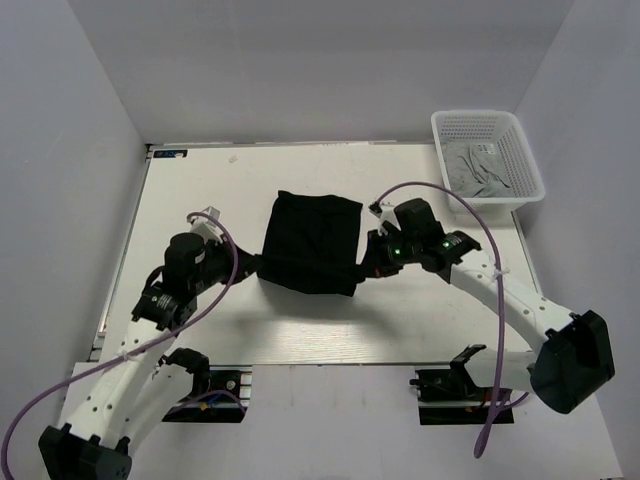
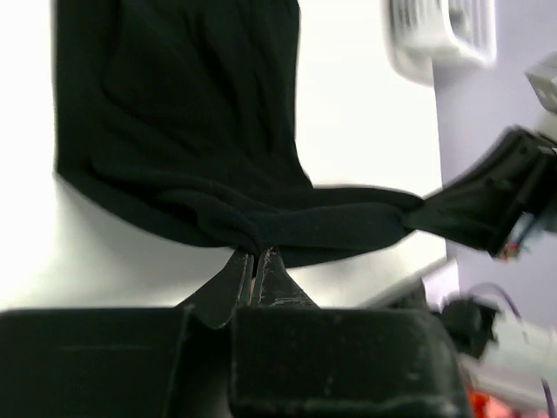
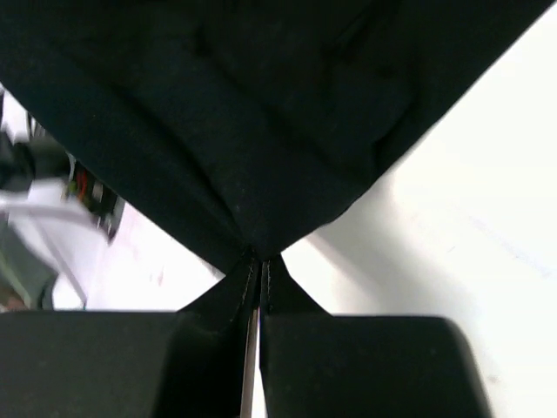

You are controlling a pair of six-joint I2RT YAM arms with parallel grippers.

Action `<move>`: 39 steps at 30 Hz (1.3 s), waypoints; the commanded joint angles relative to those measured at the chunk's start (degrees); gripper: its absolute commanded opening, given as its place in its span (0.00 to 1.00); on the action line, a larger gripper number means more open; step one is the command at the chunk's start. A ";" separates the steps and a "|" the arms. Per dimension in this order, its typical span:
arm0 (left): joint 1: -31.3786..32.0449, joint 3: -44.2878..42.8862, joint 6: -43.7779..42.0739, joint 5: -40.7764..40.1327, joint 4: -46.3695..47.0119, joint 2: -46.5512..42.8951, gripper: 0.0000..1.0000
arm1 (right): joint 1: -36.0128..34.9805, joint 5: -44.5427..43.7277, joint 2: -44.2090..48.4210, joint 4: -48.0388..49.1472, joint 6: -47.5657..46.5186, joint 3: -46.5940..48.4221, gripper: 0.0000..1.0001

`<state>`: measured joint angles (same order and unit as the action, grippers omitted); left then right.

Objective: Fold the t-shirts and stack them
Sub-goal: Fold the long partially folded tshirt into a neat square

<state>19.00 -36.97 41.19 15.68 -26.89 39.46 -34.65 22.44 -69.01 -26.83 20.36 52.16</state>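
The black t-shirt [image 1: 312, 240] lies partly folded in the middle of the table. Its near edge is stretched between my two grippers. My left gripper [image 1: 252, 268] is shut on the shirt's near left corner; in the left wrist view the gripper [image 2: 252, 254] pinches a rolled black hem [image 2: 261, 222]. My right gripper [image 1: 366, 266] is shut on the near right corner; in the right wrist view the gripper [image 3: 259, 259] clamps a point of black cloth [image 3: 252, 131]. The light grey t-shirt [image 1: 482, 170] lies crumpled in the basket.
A white plastic mesh basket [image 1: 445, 130] stands at the far right corner of the table, also visible in the left wrist view [image 2: 435, 35]. White walls enclose the table on the left, back and right. Purple cables trail from both arms.
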 commanded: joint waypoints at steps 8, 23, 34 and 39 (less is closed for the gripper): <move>-0.72 -8.63 1.79 -12.69 15.81 16.32 0.00 | 3.98 -9.08 -8.58 4.94 2.67 14.18 0.00; -1.34 -22.00 -2.96 -19.37 21.89 38.13 0.00 | 10.13 -7.23 -24.67 4.59 2.32 28.59 0.00; -1.87 -35.09 -5.85 -21.14 23.29 57.90 0.00 | 13.91 -6.00 -37.59 3.72 2.75 39.14 0.00; -2.39 -42.11 -5.86 -19.29 21.97 67.05 0.00 | 15.49 -4.25 -44.27 4.68 4.95 43.18 0.00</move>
<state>17.41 -74.96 36.36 -3.62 -4.78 104.75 -20.47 16.93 -111.20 -23.35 24.08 91.53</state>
